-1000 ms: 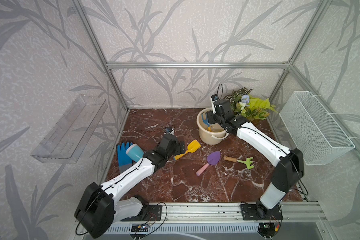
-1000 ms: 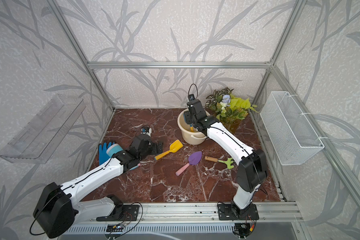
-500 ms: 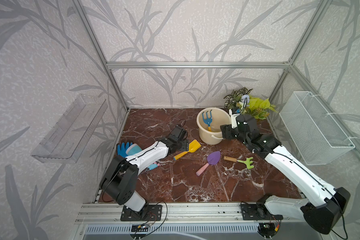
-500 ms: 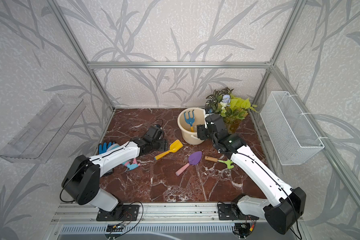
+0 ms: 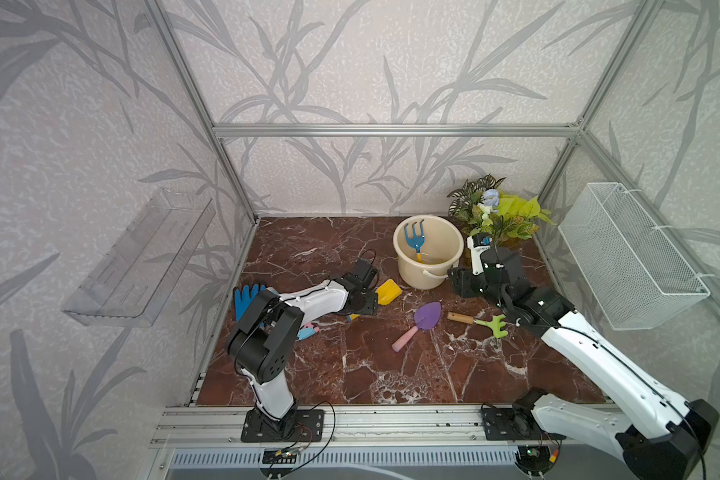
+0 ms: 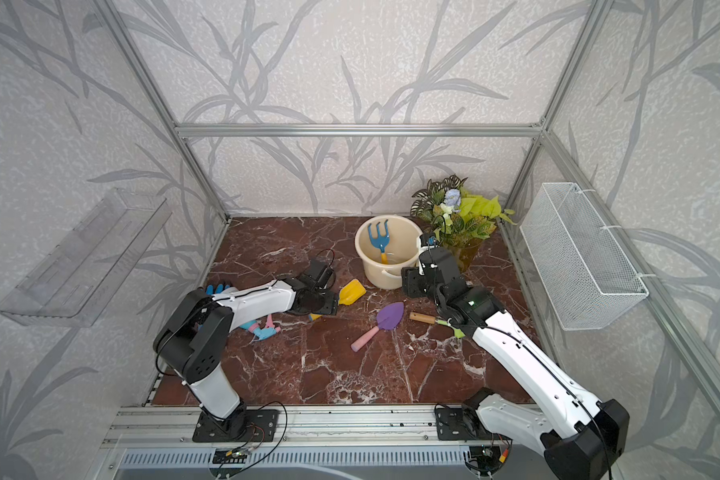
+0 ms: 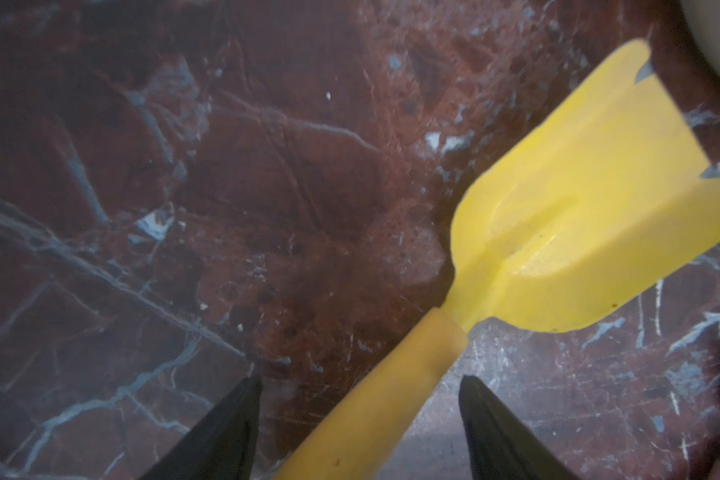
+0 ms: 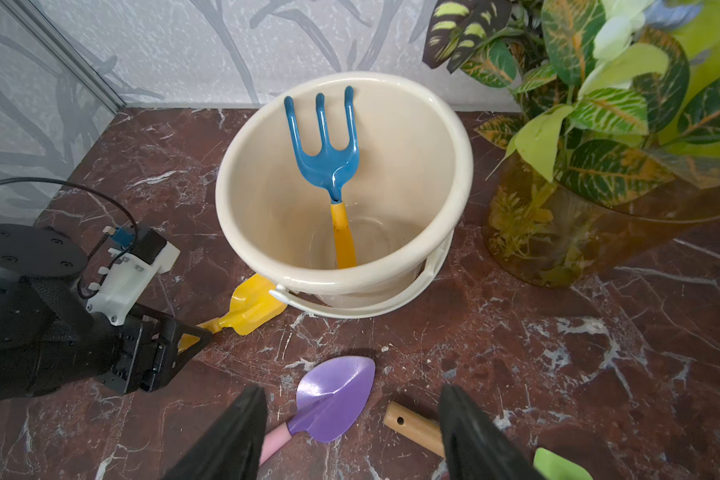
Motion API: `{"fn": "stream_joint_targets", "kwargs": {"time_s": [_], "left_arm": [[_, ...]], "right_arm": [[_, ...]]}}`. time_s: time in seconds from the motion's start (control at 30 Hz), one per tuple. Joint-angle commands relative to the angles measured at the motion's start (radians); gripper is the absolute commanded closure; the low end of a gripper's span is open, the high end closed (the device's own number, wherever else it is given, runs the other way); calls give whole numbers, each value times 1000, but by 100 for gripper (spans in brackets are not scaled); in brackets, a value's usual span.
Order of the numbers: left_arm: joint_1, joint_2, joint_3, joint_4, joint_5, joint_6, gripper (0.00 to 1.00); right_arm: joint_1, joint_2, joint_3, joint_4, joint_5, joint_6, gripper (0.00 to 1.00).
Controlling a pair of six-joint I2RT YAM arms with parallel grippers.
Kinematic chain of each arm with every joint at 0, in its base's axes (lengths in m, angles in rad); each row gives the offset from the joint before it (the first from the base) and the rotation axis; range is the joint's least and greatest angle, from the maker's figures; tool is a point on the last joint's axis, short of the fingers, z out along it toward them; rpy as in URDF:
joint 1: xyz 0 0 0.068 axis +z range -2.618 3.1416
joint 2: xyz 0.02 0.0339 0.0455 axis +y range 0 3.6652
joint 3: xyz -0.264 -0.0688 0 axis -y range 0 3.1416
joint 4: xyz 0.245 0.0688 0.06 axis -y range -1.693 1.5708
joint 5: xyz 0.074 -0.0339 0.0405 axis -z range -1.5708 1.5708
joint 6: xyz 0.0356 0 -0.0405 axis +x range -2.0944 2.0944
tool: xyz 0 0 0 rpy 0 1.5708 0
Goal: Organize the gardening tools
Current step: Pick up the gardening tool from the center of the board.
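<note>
Now the right arm (image 5: pixel 599 365) has drawn back from over the cream bucket (image 5: pixel 429 278), where it hung a second ago. The left arm (image 5: pixel 308 297) has folded its elbow up at lower left in both top views. At upper centre-right of the floor, the bucket holds the blue fork (image 5: pixel 414 239), tines up, leaning on its far wall. The right gripper (image 8: pixel 350 399) sits just right of the bucket, fingers spread and empty, above the purple trowel (image 5: pixel 428 316) and the wooden end of the green rake (image 5: pixel 493 323). The left gripper (image 7: pixel 360 378) is spread astride the handle of the yellow shovel (image 7: pixel 578 199), with a gap on each side. The shovel's blade lies just beside the bucket's base. The spray bottle (image 6: pixel 262 328) still lies against the blue glove (image 5: pixel 246 297), partly under the left arm. Bare marble floor (image 5: pixel 370 374) lies open across the lower centre and upper left. The plant (image 5: pixel 499 212) crowds the upper right corner.
</note>
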Motion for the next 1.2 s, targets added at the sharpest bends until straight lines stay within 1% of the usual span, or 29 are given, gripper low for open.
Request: {"fn": "stream_joint_targets", "kwargs": {"time_s": [0.0,0.07,0.13,0.2,0.3,0.53,0.6,0.7,0.9,0.97,1.1,1.13,1.17], "left_arm": [[-21,-19,-23,6,35,-19,28],[-33,-17,-30,5,37,-22,32],[-46,-18,-35,4,38,-20,33],[-57,-20,-30,-7,14,-17,33],[-68,-10,-14,-28,-20,-10,41],[-121,42,34,-102,-100,6,46],[-126,45,38,-104,-101,5,47],[-134,52,48,-123,-107,7,51],[-142,56,54,-147,-130,12,66],[-143,46,45,-143,-134,10,75],[-146,-7,17,-126,-154,5,96],[-145,-25,11,-125,-165,3,100],[-145,-44,6,-123,-175,3,100]], "right_arm": [[5,2,-14,22,5,20,30],[5,1,-22,32,8,26,31],[4,-4,-33,48,14,26,30],[4,-5,-38,51,21,27,30],[4,-3,-37,52,20,28,30],[4,-5,-41,52,22,29,30],[4,-7,-41,55,25,30,30],[4,-7,-42,56,23,33,30],[5,-3,-47,65,15,48,31],[4,-5,-48,65,14,50,31],[4,-9,-47,63,-2,58,31],[4,-10,-47,62,-8,61,31],[4,-10,-47,63,-17,65,31]]}}
